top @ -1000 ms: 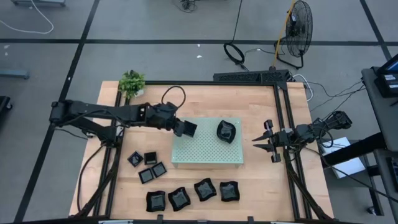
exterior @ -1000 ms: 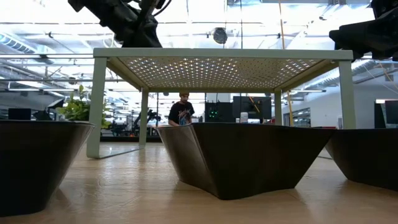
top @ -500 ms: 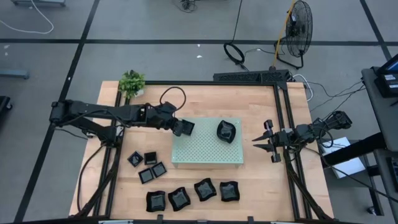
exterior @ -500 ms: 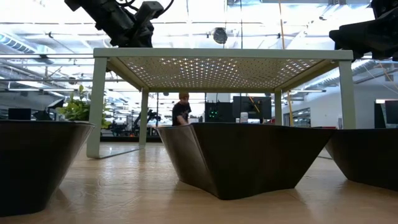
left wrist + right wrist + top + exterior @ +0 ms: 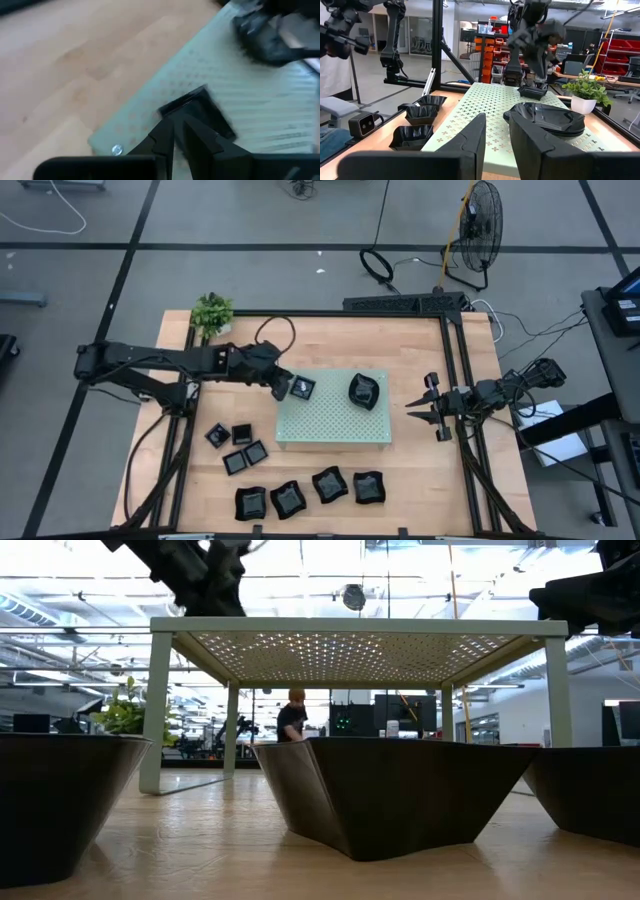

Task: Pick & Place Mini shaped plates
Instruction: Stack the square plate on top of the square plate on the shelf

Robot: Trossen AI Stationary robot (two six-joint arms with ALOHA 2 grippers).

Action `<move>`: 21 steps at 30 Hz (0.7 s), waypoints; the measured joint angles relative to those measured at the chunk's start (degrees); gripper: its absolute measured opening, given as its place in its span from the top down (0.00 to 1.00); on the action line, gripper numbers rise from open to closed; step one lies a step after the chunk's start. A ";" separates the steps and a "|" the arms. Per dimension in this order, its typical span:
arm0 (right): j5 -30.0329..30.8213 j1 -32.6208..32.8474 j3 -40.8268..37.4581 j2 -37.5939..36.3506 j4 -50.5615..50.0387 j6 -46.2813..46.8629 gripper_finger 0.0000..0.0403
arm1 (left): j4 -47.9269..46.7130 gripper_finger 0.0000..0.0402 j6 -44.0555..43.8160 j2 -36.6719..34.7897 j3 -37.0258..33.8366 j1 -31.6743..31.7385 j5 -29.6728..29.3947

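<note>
- High view: the left gripper sits at the green board's corner, the small square plate just past its tips; I cannot tell if its grip is released.
- Left wrist view: plate straight ahead, touching its fingers.
- Right gripper waits well off, fingers narrowly apart, empty.

You have grey tiled floor around the wooden table, a standing fan at far right, bright ceiling lights beyond.
</note>
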 joint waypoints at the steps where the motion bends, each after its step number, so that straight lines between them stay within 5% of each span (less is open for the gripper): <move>1: 0.02 0.00 0.00 0.02 -0.02 -0.01 0.81 | -0.47 0.90 0.12 -1.06 0.04 0.00 0.14; 12: 0.02 0.01 0.00 0.05 -0.05 -0.01 0.81 | -32.92 0.88 -16.76 -9.44 -0.07 -2.90 -4.14; 21: 0.02 0.01 0.00 0.04 -0.04 0.00 0.81 | -42.41 0.58 -34.36 -7.17 -3.51 -10.45 3.68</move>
